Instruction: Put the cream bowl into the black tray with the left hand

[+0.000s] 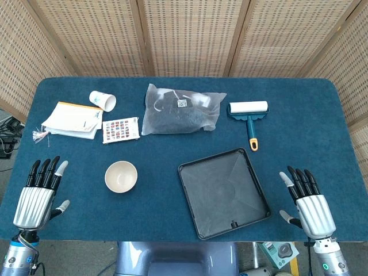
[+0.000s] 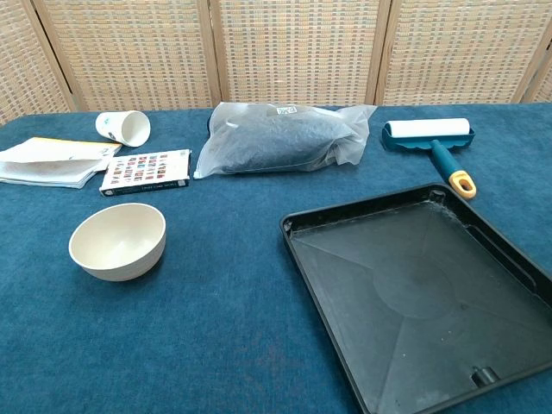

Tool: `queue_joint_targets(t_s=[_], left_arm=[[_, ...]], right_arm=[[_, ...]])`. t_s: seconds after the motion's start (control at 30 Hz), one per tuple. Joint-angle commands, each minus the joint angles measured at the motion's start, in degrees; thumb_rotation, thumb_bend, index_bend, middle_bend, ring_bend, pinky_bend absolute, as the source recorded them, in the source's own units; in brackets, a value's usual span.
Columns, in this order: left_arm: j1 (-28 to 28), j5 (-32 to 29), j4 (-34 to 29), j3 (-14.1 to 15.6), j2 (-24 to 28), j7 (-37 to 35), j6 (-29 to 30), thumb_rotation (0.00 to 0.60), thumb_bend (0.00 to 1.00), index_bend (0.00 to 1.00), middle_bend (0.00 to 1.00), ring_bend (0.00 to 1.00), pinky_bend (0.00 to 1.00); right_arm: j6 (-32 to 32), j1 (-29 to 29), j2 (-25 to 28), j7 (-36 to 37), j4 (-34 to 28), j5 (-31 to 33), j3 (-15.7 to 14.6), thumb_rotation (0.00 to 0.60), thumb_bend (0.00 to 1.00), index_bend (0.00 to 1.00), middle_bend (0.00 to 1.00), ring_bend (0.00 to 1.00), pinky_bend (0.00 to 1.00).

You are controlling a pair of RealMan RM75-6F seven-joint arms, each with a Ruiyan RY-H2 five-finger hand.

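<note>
My left hand hovers at the near left table edge, fingers spread, holding nothing; my right hand hovers likewise at the near right. The round cream ceramic bowl stands upright just right of my left hand, well apart from the square black plastic tray. I judge its smooth curved wall may slip my fingers, or its base clip the tray's raised rim.

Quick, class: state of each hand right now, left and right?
Left hand: open, holding nothing, left of the cream bowl.
Right hand: open, holding nothing, right of the black tray.
</note>
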Motion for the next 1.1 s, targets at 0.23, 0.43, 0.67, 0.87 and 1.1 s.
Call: queue_joint_targets(t_s=[0.23,0.43,0.67,0.87,1.1], left_arm=[[0.0,0.3,-0.2,0.0,-0.1,0.6,0.1,0.600,0.07,0.00,0.00,0.00,0.00],[0.0,0.5,-0.1,0.0,-0.1,0.4,0.2,0.600,0.07,0.00,0.00,0.00,0.00],[-0.3,0.3,0.3,-0.3,-0.1,-0.2,0.1,0.600,0.07,0.00,0.00,0.00,0.00],[-0.4,0.7,0.8,-0.4,-0.5,-0.7,0.3,0.600,0.07,0.00,0.00,0.00,0.00],[-1.4,-0.8,2.6,-0.4,-1.6,-1.5,-2.1,0.600,0.08,0.23,0.00,0.00,0.00]], right_arm=[[0.2,-0.2,0.1,0.1,0.1,0.1,-0.1,0.600,0.17,0.04,0.00,0.00,0.00],[0.4,-0.2,0.2,0.2,-0.2,0.0,0.0,0.600,0.17,0.05,0.00,0.00,0.00],[0.1,-0.1,0.1,-0.1,0.0,0.4,0.1,0.600,0.17,0.06,0.00,0.00,0.00],[-0.1,-0.1,0.1,0.1,0.2,0.5,0.1,0.600,0.17,0.07,0.00,0.00,0.00],[0.3,-0.2,0.2,0.3,0.1,0.3,0.1,0.600,0.17,0.07,0.00,0.00,0.00]])
